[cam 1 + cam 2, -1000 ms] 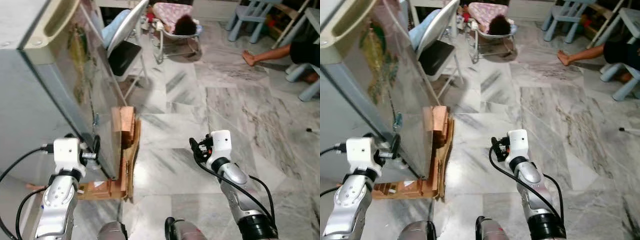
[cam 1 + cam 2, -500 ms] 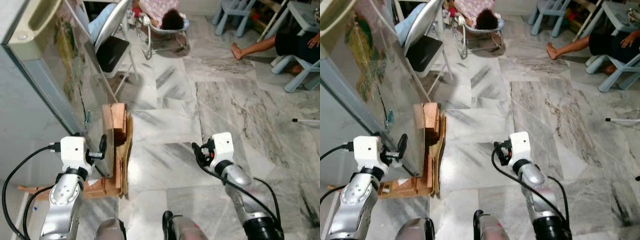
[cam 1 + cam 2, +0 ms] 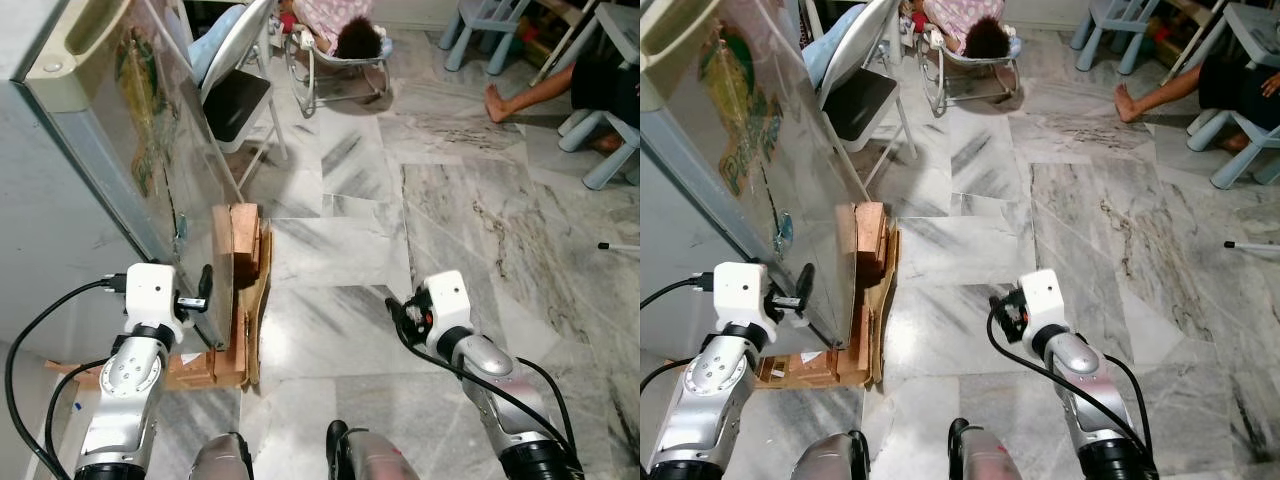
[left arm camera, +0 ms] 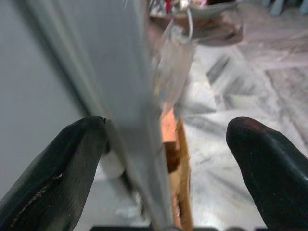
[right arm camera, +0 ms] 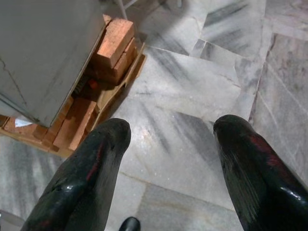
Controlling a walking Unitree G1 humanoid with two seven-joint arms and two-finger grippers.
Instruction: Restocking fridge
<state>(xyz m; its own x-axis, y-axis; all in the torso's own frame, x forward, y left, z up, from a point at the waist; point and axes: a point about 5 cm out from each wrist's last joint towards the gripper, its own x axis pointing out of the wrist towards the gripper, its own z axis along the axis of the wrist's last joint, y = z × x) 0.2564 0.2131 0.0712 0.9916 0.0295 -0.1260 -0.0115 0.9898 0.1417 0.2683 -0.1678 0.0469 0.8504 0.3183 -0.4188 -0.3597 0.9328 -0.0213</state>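
Observation:
The grey fridge [image 3: 90, 170] stands at my left, its sticker-covered face [image 3: 750, 150] turned toward the room. It rests on wooden blocks [image 3: 245, 235] and flattened cardboard. My left gripper [image 3: 200, 298] is low at the fridge's near corner. In the left wrist view the left gripper [image 4: 168, 139] is open, and the fridge's vertical edge [image 4: 130, 96] runs between its two fingers. My right gripper [image 3: 398, 318] hangs over the marble floor to the right of the fridge. It is open and holds nothing, as seen from the right gripper [image 5: 171, 139] camera.
A folding chair [image 3: 235, 100] stands just beyond the fridge. Behind it is a baby bouncer [image 3: 335, 45] with a person lying in it. A person's bare leg [image 3: 530, 92] and blue plastic chairs [image 3: 480, 30] are at the far right. Open marble floor [image 3: 450, 220] lies ahead.
The whole view has shifted as the camera moved. Both grippers keep nearly the same pose, the left one still at the fridge's corner.

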